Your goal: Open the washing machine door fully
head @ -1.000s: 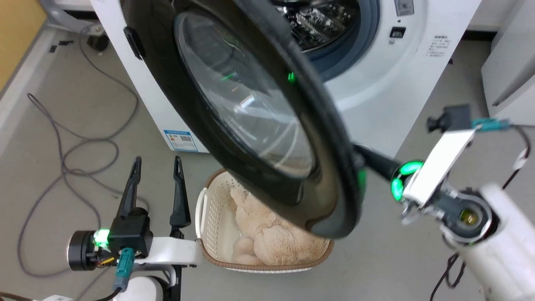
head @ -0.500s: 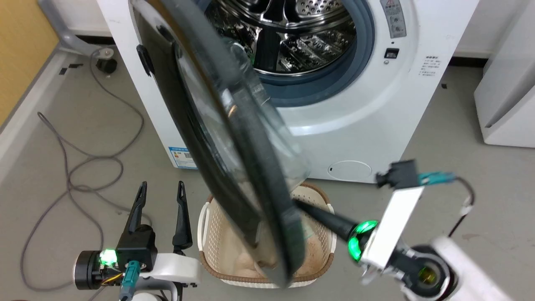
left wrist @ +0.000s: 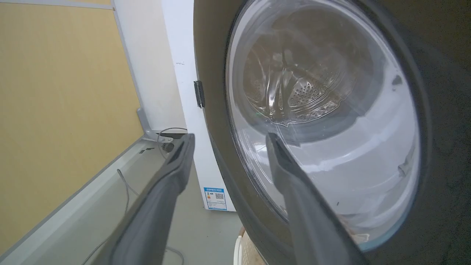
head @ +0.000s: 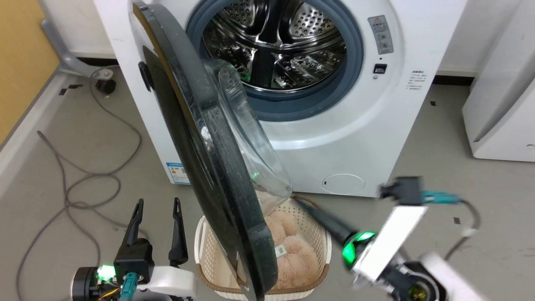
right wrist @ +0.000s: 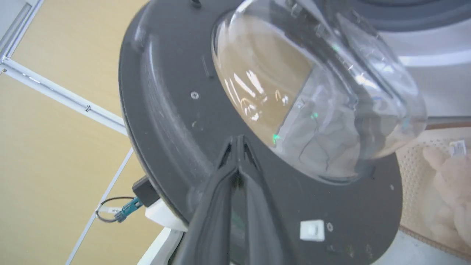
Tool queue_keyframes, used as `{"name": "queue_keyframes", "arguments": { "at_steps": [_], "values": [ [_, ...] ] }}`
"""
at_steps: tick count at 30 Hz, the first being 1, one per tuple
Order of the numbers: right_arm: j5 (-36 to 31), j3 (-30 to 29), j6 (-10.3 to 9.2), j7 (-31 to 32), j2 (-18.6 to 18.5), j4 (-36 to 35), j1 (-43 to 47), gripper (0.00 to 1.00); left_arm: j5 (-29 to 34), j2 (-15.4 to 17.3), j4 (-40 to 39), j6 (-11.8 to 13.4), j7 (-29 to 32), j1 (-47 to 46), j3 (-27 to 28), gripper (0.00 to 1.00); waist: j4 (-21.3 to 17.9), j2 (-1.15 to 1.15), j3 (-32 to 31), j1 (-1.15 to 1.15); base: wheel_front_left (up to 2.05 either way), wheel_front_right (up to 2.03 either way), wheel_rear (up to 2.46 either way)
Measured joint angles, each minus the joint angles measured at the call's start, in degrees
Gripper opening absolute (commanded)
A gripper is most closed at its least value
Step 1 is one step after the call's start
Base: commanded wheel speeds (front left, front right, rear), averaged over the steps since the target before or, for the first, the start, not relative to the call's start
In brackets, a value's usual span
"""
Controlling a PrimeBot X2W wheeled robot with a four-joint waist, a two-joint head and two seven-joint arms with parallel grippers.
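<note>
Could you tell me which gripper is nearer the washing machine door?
Right. The right gripper, shut, is at the washing machine door, inner face; the left gripper, open, stands off its outside.

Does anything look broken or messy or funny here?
Nothing looks broken or spilled. Two small things: grey cables sprawl loose across the floor left of the washing machine, and a basket holding a fluffy toy sits right under the half-open washing machine door.
</note>
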Motion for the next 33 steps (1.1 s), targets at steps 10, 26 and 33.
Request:
{"name": "queue_keyframes", "arguments": {
  "at_steps": [10,26,33],
  "values": [
    [-31.1,-10.3,0.01,-25.9,-3.4,8.6,-0.7,0.00,0.0,0.3,0.4,0.0,0.0,0.5,0.7,1.00,-1.1,0.00,-1.2,0.00,0.00,0.00,0.00],
    [-80.5,-33.8,0.09,-26.0,7.7,-6.4,12.2,0.00,0.0,0.5,-0.2,0.0,0.0,0.7,1.1,1.00,-1.6,0.00,-0.9,0.00,0.00,0.00,0.00],
    [-79.5,-36.8,0.09,-26.0,10.6,-4.5,17.8,0.00,0.0,0.5,-0.4,0.0,0.0,0.7,1.2,1.00,-1.8,0.00,-1.0,0.00,0.00,0.00,0.00]
  ]
}}
